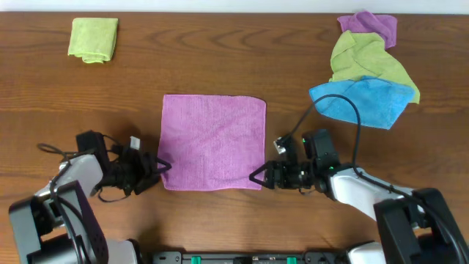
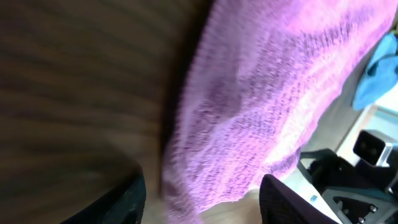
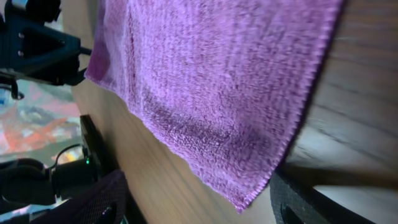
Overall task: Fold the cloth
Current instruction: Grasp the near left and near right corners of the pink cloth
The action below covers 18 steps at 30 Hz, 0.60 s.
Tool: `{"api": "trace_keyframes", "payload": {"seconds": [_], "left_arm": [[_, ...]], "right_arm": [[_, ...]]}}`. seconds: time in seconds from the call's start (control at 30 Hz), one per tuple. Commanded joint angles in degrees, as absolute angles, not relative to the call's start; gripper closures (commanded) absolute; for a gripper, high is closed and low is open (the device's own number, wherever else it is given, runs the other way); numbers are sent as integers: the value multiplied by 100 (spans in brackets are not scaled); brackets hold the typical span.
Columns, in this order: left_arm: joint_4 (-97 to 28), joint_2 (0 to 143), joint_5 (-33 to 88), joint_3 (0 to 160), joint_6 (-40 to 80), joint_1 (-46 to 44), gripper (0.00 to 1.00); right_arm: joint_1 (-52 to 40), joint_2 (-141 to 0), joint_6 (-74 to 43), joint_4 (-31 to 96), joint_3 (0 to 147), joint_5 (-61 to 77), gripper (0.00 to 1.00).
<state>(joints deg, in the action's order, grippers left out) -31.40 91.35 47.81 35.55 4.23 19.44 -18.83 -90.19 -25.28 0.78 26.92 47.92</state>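
A pink-purple cloth [image 1: 212,141] lies flat and spread on the wooden table. My left gripper [image 1: 163,168] is open at the cloth's near left corner, which shows between its fingers in the left wrist view [image 2: 249,124]. My right gripper [image 1: 256,176] is open at the near right corner, which shows between its fingers in the right wrist view [image 3: 217,93]. Neither gripper holds the cloth.
A folded yellow-green cloth [image 1: 94,39] lies at the far left. A pile of purple [image 1: 370,23], yellow-green [image 1: 366,60] and blue [image 1: 363,101] cloths lies at the far right. The table's front edge is just behind both arms.
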Motion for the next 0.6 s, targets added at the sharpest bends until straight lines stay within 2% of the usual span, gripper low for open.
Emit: {"api": "trace_keyframes", "payload": {"seconds": [0.0, 0.07, 0.13, 0.23, 0.4, 0.43, 0.57], "left_arm": [[-3037, 9253, 4810, 3531, 440, 1765, 40], [-2926, 9253, 4810, 3531, 541, 1680, 39], [-2906, 9251, 4810, 3531, 561, 1669, 43], [-2906, 9251, 4807, 3531, 558, 1669, 60], [-2912, 9251, 4810, 3531, 561, 1669, 91], [-2912, 9251, 4810, 3531, 561, 1669, 94], [-2912, 9251, 4829, 3531, 628, 1669, 95]], "right_arm": [[-2174, -9408, -2696, 226, 2373, 3767, 24], [-2307, -9408, -2832, 187, 2373, 3616, 24], [-2329, -9408, -2853, 191, 2373, 3590, 24], [-2329, -9408, -2853, 193, 2373, 3579, 26], [-2329, -9408, -2869, 309, 2373, 3579, 37], [-2329, -9408, -2869, 384, 2373, 3581, 37], [-2335, -9408, -2871, 965, 2373, 3833, 34]]}}
